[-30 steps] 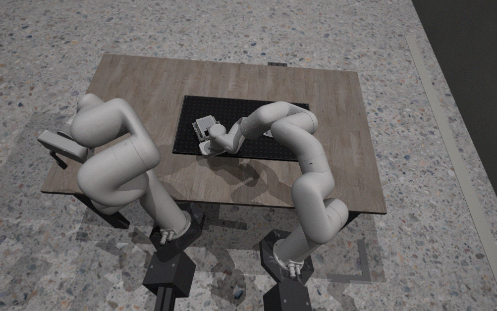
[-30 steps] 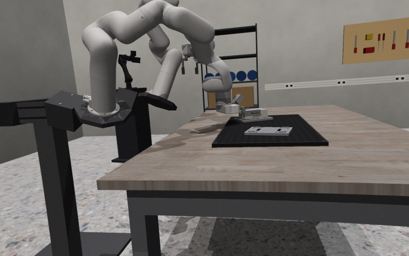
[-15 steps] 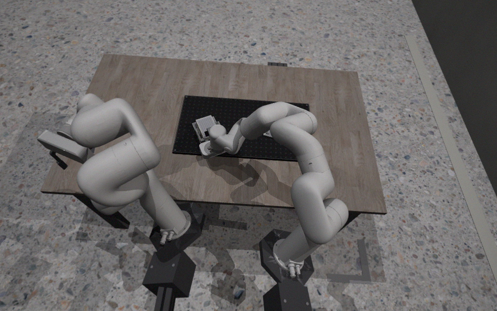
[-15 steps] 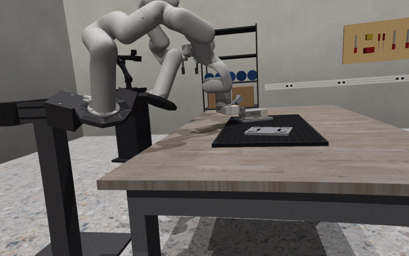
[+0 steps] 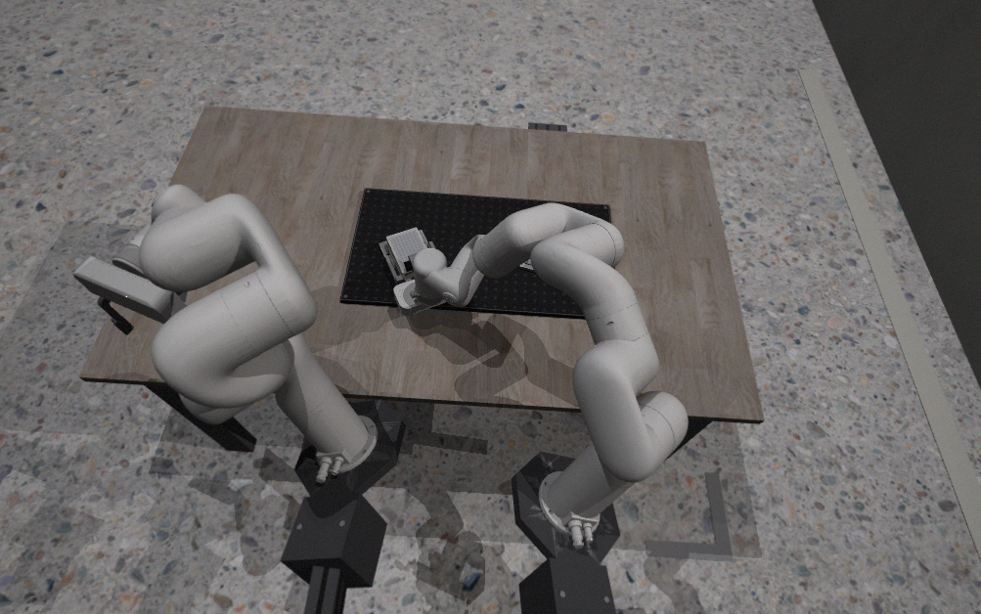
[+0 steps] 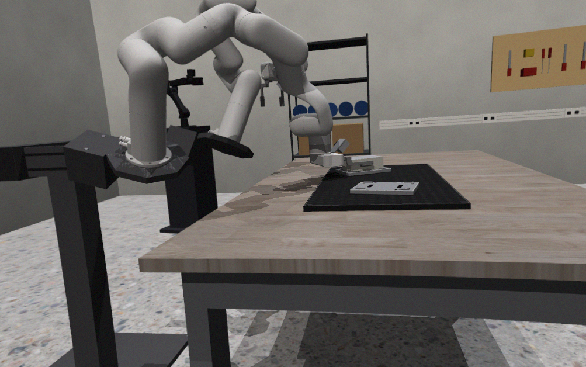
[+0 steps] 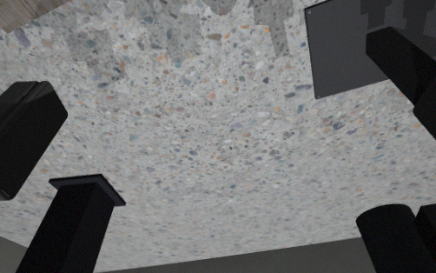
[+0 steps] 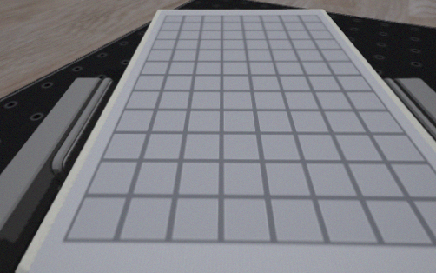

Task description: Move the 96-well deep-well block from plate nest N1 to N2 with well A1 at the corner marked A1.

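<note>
The pale 96-well block (image 5: 406,241) (image 6: 377,160) (image 8: 236,122) sits in nest N1 (image 6: 379,171). My right gripper (image 8: 249,80) is low at the block, one finger along each long side. In the right wrist view narrow gaps show between the fingers and the block, so it is open. Nest N2 (image 5: 528,265) (image 6: 384,187) is empty; in the top view my right arm covers most of it. My left gripper (image 6: 271,100) is open and empty, raised far from the block. The A1 marks cannot be made out.
Both nests stand on the black perforated board (image 5: 463,209) (image 6: 445,200) on the wooden table (image 5: 310,153) (image 6: 513,218). My right arm reaches across the board above N2. My left arm is folded over the table's left side.
</note>
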